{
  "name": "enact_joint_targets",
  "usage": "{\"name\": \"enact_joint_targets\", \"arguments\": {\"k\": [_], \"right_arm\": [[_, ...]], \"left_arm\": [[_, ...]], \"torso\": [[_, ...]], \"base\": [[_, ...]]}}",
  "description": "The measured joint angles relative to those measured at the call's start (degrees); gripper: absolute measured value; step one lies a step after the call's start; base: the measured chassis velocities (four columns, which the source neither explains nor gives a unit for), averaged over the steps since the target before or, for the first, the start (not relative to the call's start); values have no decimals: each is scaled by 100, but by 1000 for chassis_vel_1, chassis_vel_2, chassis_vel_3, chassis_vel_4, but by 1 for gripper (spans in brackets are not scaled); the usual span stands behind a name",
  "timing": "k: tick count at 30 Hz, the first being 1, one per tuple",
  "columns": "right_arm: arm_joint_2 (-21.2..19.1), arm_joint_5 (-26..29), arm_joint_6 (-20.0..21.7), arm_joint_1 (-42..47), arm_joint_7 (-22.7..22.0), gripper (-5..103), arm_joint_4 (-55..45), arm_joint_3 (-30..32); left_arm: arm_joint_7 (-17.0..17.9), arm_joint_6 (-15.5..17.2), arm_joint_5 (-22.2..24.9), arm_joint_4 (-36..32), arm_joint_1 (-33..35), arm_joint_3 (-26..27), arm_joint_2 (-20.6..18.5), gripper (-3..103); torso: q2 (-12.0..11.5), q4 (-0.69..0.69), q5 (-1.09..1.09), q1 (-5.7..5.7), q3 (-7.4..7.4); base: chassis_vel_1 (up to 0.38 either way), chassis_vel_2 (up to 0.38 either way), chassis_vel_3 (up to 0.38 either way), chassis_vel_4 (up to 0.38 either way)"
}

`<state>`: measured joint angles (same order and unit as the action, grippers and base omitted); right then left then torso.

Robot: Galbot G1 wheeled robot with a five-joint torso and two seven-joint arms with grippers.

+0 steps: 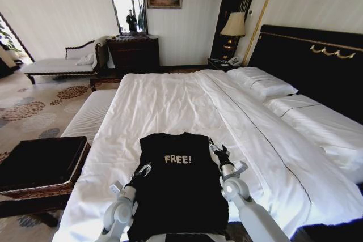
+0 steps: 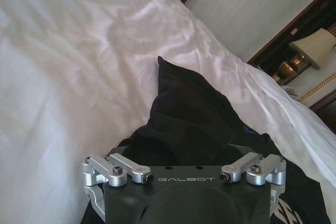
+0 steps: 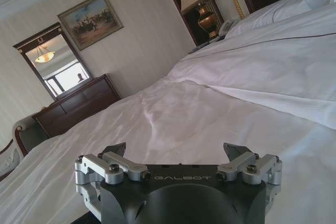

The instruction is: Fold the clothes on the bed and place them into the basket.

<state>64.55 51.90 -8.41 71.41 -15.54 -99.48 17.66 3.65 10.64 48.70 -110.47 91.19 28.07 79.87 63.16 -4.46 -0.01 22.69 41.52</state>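
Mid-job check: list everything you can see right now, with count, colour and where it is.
T-shirt: one, black with white lettering, on the near end of the bed.
Bed: one, white duvet, black headboard, ahead.
Pillows: two, white, at the headboard.
Basket: one, brown with black lining, left of the bed.
Bench: one, pale, past the basket.
Lamp: one, cream shade, beside the headboard.
Dresser: one, dark, far wall.
Left gripper: at the shirt's left edge.
Right gripper: open, at the shirt's right edge.

Black T-shirt (image 1: 177,185) soft matt cloth; duvet (image 1: 170,106) smooth white fabric; basket (image 1: 76,169) woven wicker.
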Motion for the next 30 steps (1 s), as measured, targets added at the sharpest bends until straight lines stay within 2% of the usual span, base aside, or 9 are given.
{"name": "enact_joint_targets", "arguments": {"k": [4,7,9,12,13,16,22,30], "right_arm": [[-170,77,-30,-254,20,100,337,-50],[-363,233,-31,-631,99,100,790,-195],[-443,369,8,-764,237,100,969,-267],[-621,743,201,-1032,901,100,1368,-406],[-621,743,201,-1032,901,100,1368,-406],[-728,829,342,-1361,1513,100,1881,-641],[-689,921,499,-1685,1820,100,2384,-921],[-292,1291,523,-1958,1717,101,2828,-1113]], "left_arm": [[-2,-62,-11,-398,316,133,-59,100],[-4,-158,-54,-912,631,406,-111,100],[1,-238,-104,-1024,675,583,-106,100],[126,-430,-82,-1001,552,1104,-60,100],[126,-430,-82,-1001,552,1104,-60,100],[313,-446,279,-706,324,1645,-66,100],[439,-446,638,-626,284,1985,-51,100],[479,-450,766,-648,312,2080,-42,100]], "torso": [[0,-1,1,1,0],[0,1,1,0,0],[0,1,3,0,0],[0,-1,0,0,0],[0,-1,0,0,0],[-1,-1,-1,1,1],[0,-1,-1,1,0],[0,-1,-1,0,0]], "base": [[0,0,0,0],[0,0,0,0],[0,0,0,0],[0,0,0,0],[0,0,0,0],[0,0,0,0],[0,0,0,0],[0,0,0,0]]}}
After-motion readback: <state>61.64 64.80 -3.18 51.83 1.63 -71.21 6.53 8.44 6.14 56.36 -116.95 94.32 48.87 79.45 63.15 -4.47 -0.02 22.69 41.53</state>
